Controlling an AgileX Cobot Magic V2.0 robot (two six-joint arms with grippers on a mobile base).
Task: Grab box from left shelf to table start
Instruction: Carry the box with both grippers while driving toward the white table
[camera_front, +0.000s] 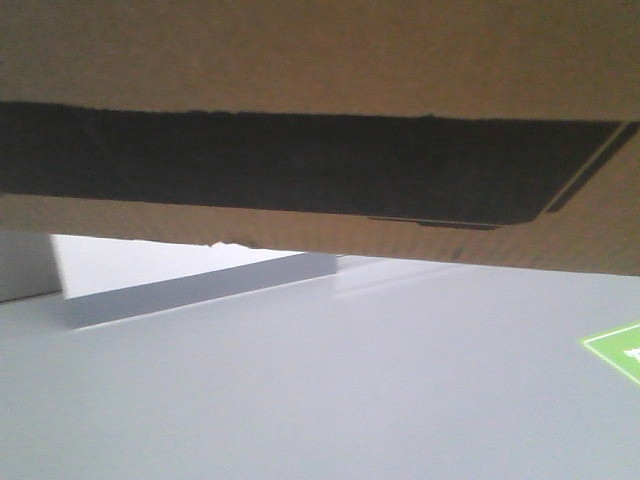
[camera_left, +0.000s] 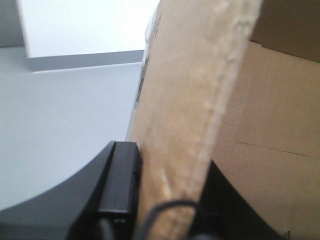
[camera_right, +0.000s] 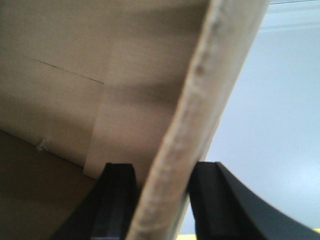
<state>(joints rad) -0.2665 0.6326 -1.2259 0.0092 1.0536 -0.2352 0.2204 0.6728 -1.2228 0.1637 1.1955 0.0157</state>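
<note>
Presently left tool (camera_left: 170, 160) and right tool (camera_right: 162, 170) each clamp a wall of the box (camera_front: 320, 60), above the floor. Next, likely: keep hold of it and turn across the floor

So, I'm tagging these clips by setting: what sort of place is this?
Likely a warehouse or packing area, though little shows: a large brown corrugated cardboard box, a plain grey floor, and a green-and-white marker.
</note>
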